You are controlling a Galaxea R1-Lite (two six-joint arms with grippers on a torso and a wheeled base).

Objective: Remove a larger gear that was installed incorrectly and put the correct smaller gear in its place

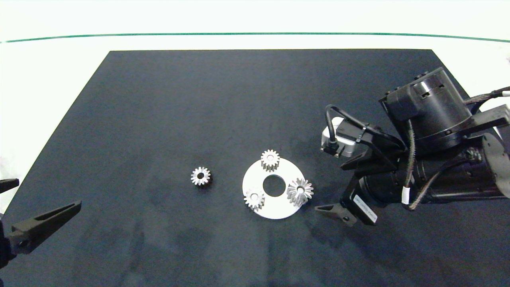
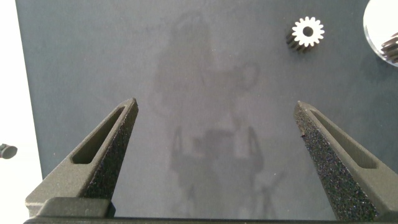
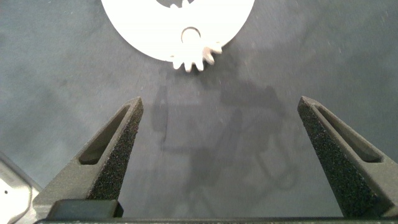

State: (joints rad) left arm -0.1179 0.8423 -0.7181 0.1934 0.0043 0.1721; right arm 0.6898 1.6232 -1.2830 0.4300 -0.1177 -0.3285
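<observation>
Head view, near edge first: left gripper (image 1: 24, 217) waits wide apart at lower left. Mid-frame, the right gripper (image 1: 338, 187), spread wide and empty, sits beside the larger gear (image 1: 299, 191), not yet removed from the white disc (image 1: 275, 205). Left of it, the smaller gear (image 1: 200, 175) lies loose on the mat (image 1: 159, 99).

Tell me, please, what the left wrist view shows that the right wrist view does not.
Only the left wrist view shows the smaller gear lying loose on the black mat, apart from the white disc, whose edge just enters the frame. Only the right wrist view shows the larger gear mounted at the disc's rim, teeth overhanging the edge. Both show open jaws above bare mat: the left gripper and the right gripper hold nothing.
</observation>
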